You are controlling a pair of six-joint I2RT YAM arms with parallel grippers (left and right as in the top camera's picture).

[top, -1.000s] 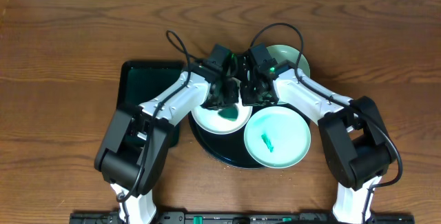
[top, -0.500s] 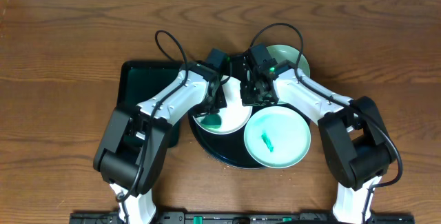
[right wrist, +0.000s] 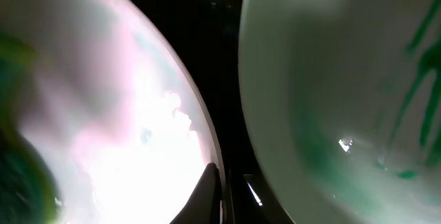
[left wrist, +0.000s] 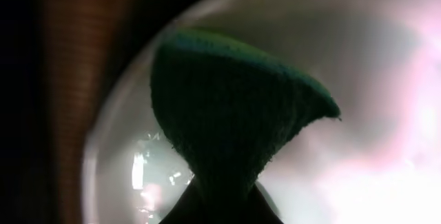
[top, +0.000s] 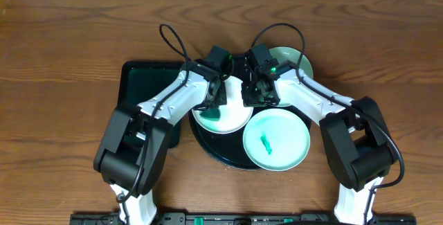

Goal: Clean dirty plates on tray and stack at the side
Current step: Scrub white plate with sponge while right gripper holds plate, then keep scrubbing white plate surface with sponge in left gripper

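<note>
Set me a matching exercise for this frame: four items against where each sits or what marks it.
Items: 1 white plate; 2 front mint plate; 3 back mint plate; 4 rectangular tray.
States: A partly hidden by the right arm; B green cloth on it; C left of the round tray; D teal smear at centre.
Pairs: 1-B; 2-D; 3-A; 4-C.

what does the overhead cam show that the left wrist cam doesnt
Only overhead: both arms, the near mint plate with its teal smear, and the far mint plate. Only left wrist: the green cloth close up, its fuzzy edge visible, and wet glints on the white plate. Both: the left gripper holding that cloth over the white plate.
</note>
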